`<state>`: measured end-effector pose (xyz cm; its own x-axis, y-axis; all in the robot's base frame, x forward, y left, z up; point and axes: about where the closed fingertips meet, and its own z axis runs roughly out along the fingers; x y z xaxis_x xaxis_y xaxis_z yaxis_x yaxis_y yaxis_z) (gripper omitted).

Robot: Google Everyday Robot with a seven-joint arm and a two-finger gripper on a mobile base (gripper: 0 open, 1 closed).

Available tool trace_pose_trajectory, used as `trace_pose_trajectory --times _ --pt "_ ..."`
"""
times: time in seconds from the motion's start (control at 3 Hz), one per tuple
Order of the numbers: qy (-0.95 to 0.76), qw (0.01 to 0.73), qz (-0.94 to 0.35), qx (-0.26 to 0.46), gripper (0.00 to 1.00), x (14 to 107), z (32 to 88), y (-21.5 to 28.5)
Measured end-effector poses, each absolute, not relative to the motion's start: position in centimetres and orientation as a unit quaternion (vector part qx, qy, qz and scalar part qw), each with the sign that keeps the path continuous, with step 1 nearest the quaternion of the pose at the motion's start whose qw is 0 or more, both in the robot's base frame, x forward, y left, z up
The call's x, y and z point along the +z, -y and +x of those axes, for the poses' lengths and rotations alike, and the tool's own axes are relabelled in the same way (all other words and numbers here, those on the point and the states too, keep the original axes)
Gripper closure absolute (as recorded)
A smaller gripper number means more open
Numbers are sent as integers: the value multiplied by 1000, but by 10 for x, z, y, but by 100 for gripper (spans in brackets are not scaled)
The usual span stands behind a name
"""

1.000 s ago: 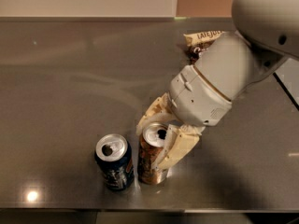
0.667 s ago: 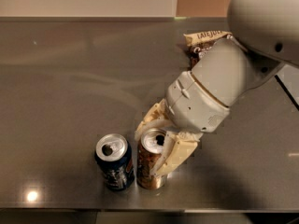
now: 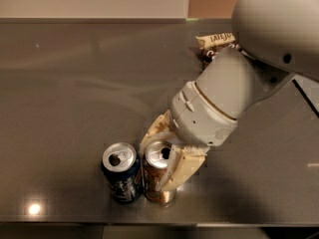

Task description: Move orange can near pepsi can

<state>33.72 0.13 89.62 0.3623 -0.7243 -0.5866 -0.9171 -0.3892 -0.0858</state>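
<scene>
The orange can (image 3: 155,176) stands upright on the grey table (image 3: 70,98) near its front edge, coppery brown with a silver top. The pepsi can (image 3: 121,174), dark navy blue with a silver top, stands upright right next to it on its left, touching or nearly so. My gripper (image 3: 167,156) reaches down from the upper right and its cream fingers (image 3: 182,171) stand on both sides of the orange can, opening around it.
A snack packet (image 3: 215,43) with a pale label lies at the back right, partly hidden by my white arm (image 3: 249,73). The table's front edge runs just below the cans. A pale wall runs along the back.
My gripper has carried the orange can a little to the left, so it now stands right against the pepsi can. The pepsi can has not moved.
</scene>
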Motion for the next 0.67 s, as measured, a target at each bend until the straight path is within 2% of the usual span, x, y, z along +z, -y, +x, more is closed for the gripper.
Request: trace_pose_trajectory --times 0.67 --pt "-515 207 -802 223 7 897 339 -2"
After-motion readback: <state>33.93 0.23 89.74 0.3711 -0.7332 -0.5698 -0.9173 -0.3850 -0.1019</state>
